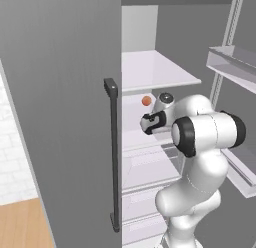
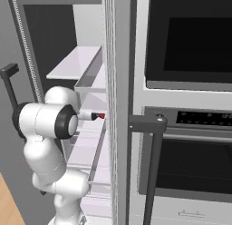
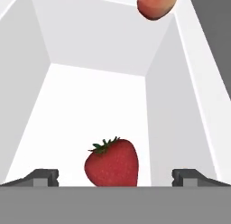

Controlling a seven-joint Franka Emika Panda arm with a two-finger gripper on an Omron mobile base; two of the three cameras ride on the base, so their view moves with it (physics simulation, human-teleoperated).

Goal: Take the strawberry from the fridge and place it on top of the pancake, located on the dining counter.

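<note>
Treat the strawberry [image 3: 111, 162] as light, soft and easily bruised: pinch it across its widest flanks below the leaves, gently. It's a glossy red, seed-dimpled berry with a green leafy cap, sitting on the white fridge shelf [image 3: 81, 110] near the front edge, probably just short of the fingertips. The gripper [image 3: 115, 177] is spread wide, empty, straddling it.

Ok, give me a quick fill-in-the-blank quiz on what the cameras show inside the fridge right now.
1. The claw is ____, one fingertip on each side of the strawberry.
2. The strawberry's leafy cap is ____ in colour.
3. The strawberry lies on a ____ shelf of the fridge.
4. Farther back sits an ____ round fruit.

Missing words: open; green; white; orange
</note>
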